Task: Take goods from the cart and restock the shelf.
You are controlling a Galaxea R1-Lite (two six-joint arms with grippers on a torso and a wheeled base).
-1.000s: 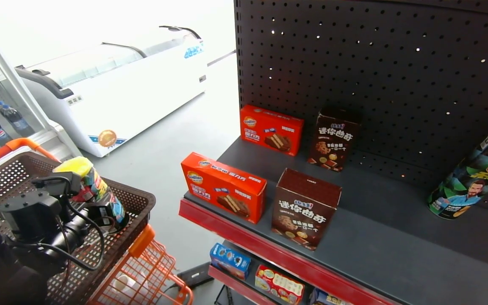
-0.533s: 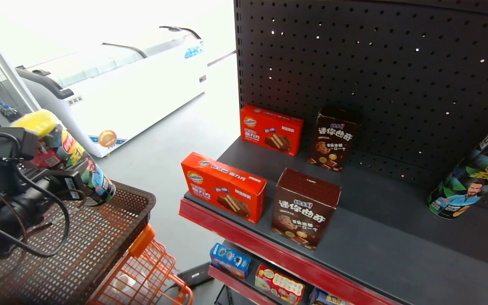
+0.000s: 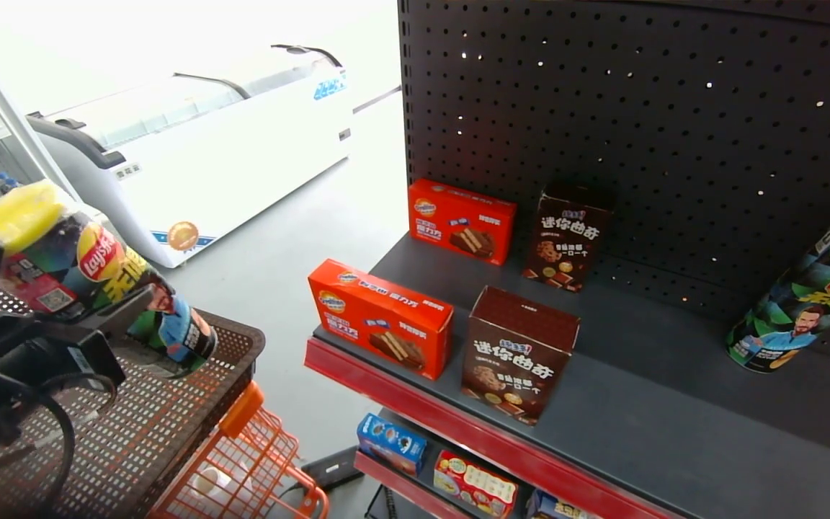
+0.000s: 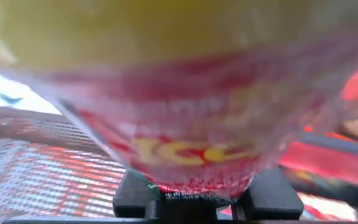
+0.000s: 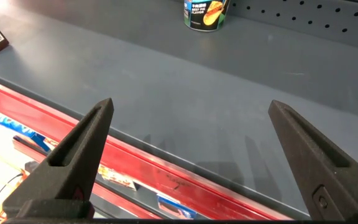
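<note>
Left hand (image 3: 101, 317): I see it clamped on the chip can (image 3: 83, 267), left of the shelf (image 3: 638, 404).
Right hand (image 5: 191, 106): I see it spread apart above the shelf's front.

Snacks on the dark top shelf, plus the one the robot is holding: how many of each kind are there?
Orange-red wafer boxes: 2
Dark brown cookie boxes: 2
Tall chip cans with yellow lids: 2, one on the dark shelf, one in the left gripper
Total: 6
</note>
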